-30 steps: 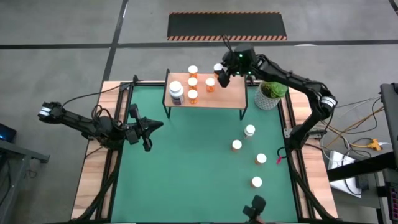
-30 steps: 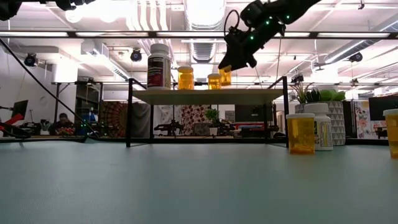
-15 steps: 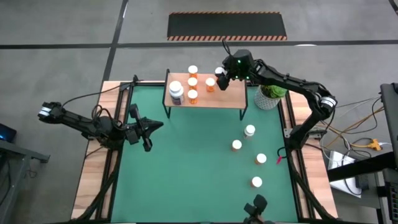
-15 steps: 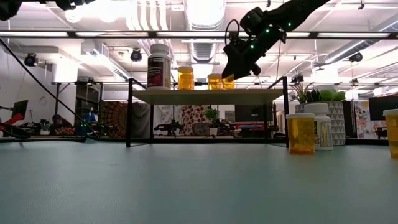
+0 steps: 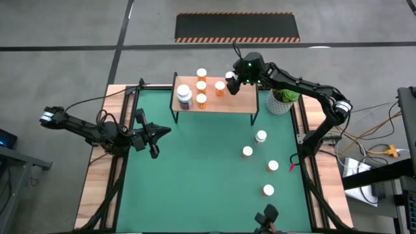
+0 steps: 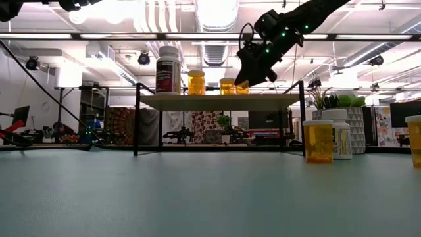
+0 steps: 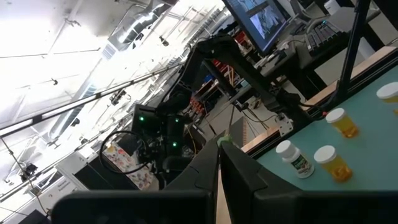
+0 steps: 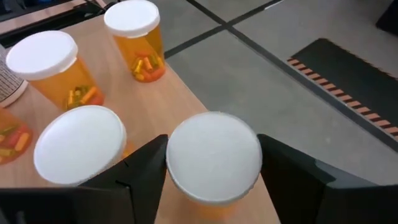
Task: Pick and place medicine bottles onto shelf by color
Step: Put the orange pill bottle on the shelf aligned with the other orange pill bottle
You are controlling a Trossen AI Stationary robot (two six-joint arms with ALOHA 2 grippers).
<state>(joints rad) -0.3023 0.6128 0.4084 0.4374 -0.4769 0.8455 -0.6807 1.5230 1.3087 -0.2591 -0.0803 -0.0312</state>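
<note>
High view: the right gripper [image 5: 232,81] is over the shelf [image 5: 240,102], at about 1 o'clock from the table's middle, pinching an orange bottle [image 5: 229,77] by its white cap. Four more orange bottles [image 5: 201,86] and a larger white-and-dark bottle [image 5: 184,96] stand on the shelf's left half. Four loose bottles [image 5: 260,136] stand on the green mat [image 5: 195,169] toward 4 o'clock. The left gripper [image 5: 155,134] waits at 9 o'clock, fingers pressed together.

Low view: the held bottle sits low at the shelf top, beside two orange ones [image 6: 196,82].

Left wrist view: its fingers [image 7: 242,177] meet with only a slit between them.

Right wrist view: both fingers [image 8: 146,168] flank the held bottle's cap [image 8: 213,155], over the shelf's wood just beside another capped bottle [image 8: 79,144].
</note>
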